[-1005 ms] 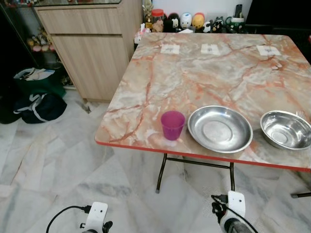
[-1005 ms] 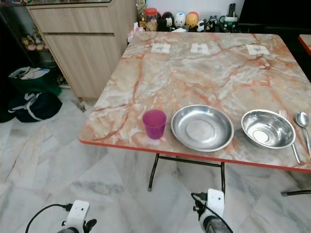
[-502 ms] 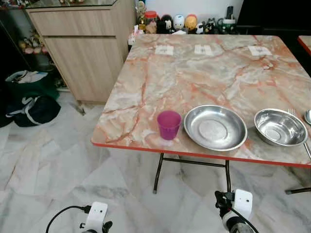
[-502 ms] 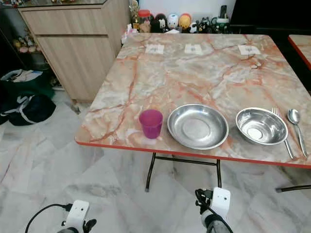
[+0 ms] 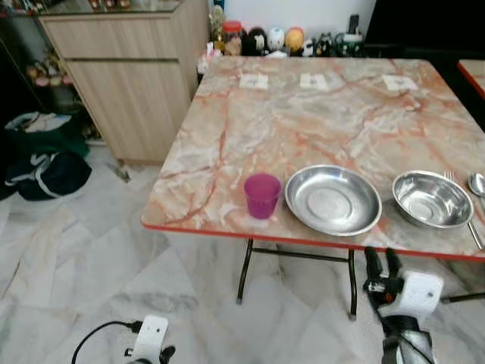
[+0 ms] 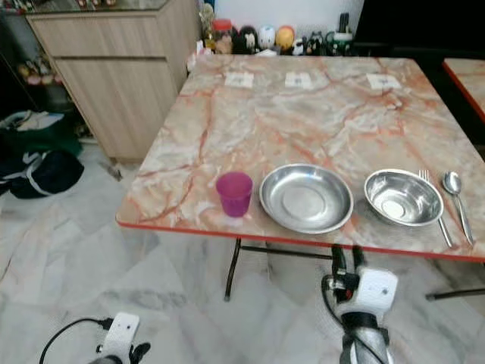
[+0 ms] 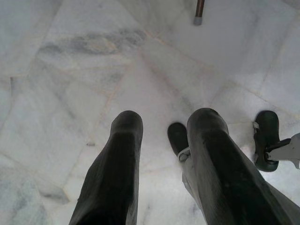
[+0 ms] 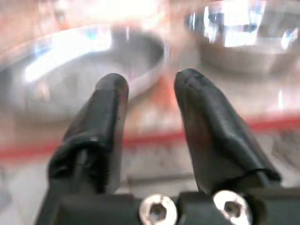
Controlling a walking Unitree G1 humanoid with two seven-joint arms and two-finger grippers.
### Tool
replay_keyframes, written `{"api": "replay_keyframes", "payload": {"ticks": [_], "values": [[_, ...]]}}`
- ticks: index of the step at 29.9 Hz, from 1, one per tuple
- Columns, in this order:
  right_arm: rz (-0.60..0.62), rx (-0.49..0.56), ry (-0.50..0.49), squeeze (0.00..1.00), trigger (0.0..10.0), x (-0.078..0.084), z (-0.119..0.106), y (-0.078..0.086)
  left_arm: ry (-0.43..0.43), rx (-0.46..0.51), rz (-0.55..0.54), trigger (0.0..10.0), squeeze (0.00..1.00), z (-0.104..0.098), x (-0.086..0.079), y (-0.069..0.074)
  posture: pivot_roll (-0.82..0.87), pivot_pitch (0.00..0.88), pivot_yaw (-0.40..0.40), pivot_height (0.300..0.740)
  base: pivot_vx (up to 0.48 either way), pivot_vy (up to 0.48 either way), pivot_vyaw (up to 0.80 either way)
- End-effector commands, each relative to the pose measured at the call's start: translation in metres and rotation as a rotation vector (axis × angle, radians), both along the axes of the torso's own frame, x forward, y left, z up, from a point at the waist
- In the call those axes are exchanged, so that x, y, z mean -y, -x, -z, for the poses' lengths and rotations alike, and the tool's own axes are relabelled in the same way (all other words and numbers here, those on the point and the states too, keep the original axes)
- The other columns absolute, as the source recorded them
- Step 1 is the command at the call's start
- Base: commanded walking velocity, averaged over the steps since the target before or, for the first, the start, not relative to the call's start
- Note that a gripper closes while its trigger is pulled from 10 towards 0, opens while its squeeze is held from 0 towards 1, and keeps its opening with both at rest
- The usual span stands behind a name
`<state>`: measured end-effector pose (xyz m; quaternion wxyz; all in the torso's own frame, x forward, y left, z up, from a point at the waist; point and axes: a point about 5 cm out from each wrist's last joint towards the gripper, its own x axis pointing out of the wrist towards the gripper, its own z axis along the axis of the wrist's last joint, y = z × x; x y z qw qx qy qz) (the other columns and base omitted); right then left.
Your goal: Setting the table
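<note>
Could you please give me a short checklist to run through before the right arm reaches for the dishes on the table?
1. Right claw open and empty, below the table edge: ok.
2. Steel plate upright, near the front edge: ok.
3. Steel bowl upright, apart from the plate: ok.
4. Purple cup upright, beside the plate, not touching: ok.
5. Fork and spoon lying right of the bowl: ok.
6. Left claw open over the floor, idle: ok.

Magenta cup [image 5: 262, 195] — orange-veined marble table [image 5: 318, 121]
</note>
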<state>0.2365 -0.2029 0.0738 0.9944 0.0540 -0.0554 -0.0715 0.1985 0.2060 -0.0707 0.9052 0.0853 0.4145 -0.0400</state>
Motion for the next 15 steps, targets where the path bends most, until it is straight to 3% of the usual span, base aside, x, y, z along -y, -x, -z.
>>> {"api": "replay_keyframes", "payload": {"ticks": [1,5,7,8,12,13,15], "values": [[0.018,0.027,-0.016,1.0,10.0,0.001,-0.011,-0.008,-0.009,-0.022,0.015,10.0,0.0,0.003,-0.001,0.006,-0.11,0.067,-0.01,0.74,0.0,0.0,0.0],[0.038,0.037,-0.057,1.0,10.0,0.003,-0.023,-0.02,-0.009,-0.019,0.013,10.0,0.0,0.003,-0.001,0.005,-0.1,0.073,-0.009,0.74,0.0,0.0,0.0],[0.101,0.005,-0.211,0.0,10.0,0.012,-0.027,-0.038,-0.011,-0.017,0.01,10.0,0.0,0.002,-0.002,0.005,-0.1,0.084,-0.005,0.74,0.0,0.0,0.0],[0.121,-0.008,-0.278,0.0,10.0,0.015,-0.026,-0.042,-0.012,-0.017,0.01,10.0,0.0,0.002,-0.002,0.005,-0.1,0.088,-0.004,0.74,0.0,0.0,0.0],[0.13,-0.012,-0.305,0.0,10.0,0.015,-0.026,-0.044,-0.012,-0.017,0.009,10.0,0.0,0.002,-0.003,0.005,-0.1,0.088,-0.004,0.74,0.0,0.0,0.0],[0.133,-0.025,-0.331,1.0,10.0,0.016,-0.025,-0.047,-0.012,-0.017,0.008,10.0,0.0,0.002,-0.003,0.005,-0.09,0.093,-0.005,0.74,0.0,0.0,0.0],[0.136,-0.038,-0.377,1.0,10.0,0.016,-0.026,-0.052,-0.013,-0.018,0.006,10.0,0.0,0.002,-0.004,0.005,-0.09,0.095,-0.006,0.74,0.0,0.0,0.0]]}}
